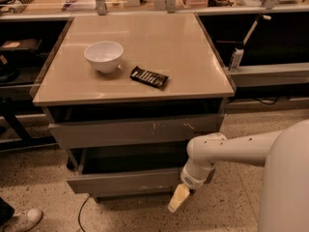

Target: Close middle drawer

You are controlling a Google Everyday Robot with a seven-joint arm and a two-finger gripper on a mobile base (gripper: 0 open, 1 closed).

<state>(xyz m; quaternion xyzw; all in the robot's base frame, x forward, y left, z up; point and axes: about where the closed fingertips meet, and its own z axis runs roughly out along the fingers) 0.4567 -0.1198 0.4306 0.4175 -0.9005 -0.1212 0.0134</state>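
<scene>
Item: middle drawer (125, 181) | Look: grey wood, plain handle-less front panel, nearly cabinet-wide | State: open, pulled out, dark boxy interior exposed | Pose: level, under the scratched drawer front (135, 132) | Hand (178, 198): at panel's right end, low, angled floorward

Warm light sheens the tabletop (159, 47), leaving the middle drawer (120, 181) shadowed and the gripper (176, 200) below its front pale.

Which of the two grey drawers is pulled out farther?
The lower one, the middle drawer, its front well forward of the scratched drawer above. The gripper hangs by its right end.
</scene>
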